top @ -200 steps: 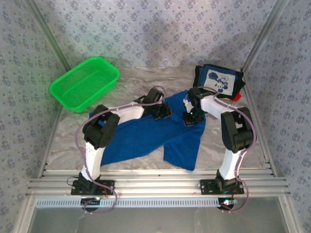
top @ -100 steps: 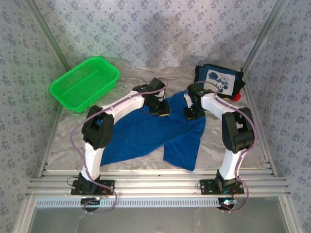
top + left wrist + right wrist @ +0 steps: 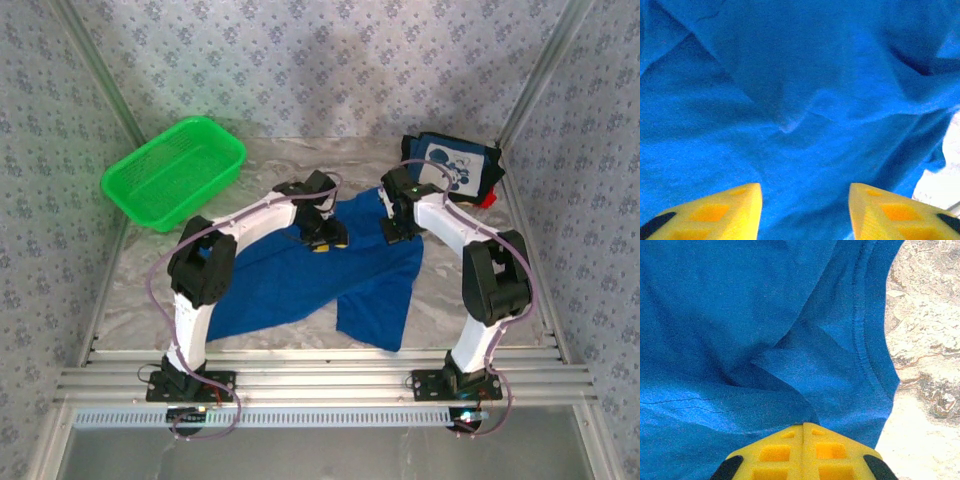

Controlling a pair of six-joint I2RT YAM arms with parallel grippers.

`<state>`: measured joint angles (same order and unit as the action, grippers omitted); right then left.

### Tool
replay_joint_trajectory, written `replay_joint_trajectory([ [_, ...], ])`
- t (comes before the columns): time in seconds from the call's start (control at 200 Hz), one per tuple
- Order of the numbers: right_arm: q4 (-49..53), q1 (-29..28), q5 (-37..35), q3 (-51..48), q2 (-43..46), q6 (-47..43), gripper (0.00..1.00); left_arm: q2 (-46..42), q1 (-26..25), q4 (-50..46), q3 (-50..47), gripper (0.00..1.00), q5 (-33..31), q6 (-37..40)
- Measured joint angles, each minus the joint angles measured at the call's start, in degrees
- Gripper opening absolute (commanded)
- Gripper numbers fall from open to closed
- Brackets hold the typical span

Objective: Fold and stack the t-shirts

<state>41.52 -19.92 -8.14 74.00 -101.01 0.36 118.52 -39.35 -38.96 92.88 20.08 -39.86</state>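
Observation:
The royal blue t-shirt [image 3: 300, 280] lies crumpled and partly folded over itself in the middle of the table. My left gripper [image 3: 326, 240] hovers over its far part; in the left wrist view its yellow fingertips [image 3: 742, 200] stand apart, with the left gripper [image 3: 805, 202] open above blue cloth [image 3: 800, 100] and nothing between them. My right gripper [image 3: 399, 229] is at the shirt's far right corner, and the right gripper [image 3: 803, 426] is shut on a fold of the blue cloth [image 3: 765, 315] near a hemmed edge. A folded dark navy t-shirt [image 3: 455, 165] with a white cartoon panel lies at the back right, a bit of red cloth [image 3: 487, 200] showing under it.
A green plastic mesh basket [image 3: 175, 170] stands at the back left. Bare marbled tabletop [image 3: 150, 270] lies left of the blue shirt and along the front. Patterned walls close in the back and both sides.
My left gripper's jaws have gone from shut to apart over the blue shirt, letting the cloth go. The right gripper has stayed shut on the cloth, shifting only slightly.

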Motion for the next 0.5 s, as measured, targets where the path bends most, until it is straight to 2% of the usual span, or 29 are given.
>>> replay_joint_trajectory([
  [0.24,0.20,0.00,-0.07,-0.70,-0.50,0.00,0.00,-0.59,0.26,15.06,-11.15,0.52,-1.46,-7.43],
  [0.5,0.24,0.00,0.02,-0.70,-0.90,0.00,0.00,-2.73,0.42,28.41,-15.39,0.52,-2.99,-11.80],
])
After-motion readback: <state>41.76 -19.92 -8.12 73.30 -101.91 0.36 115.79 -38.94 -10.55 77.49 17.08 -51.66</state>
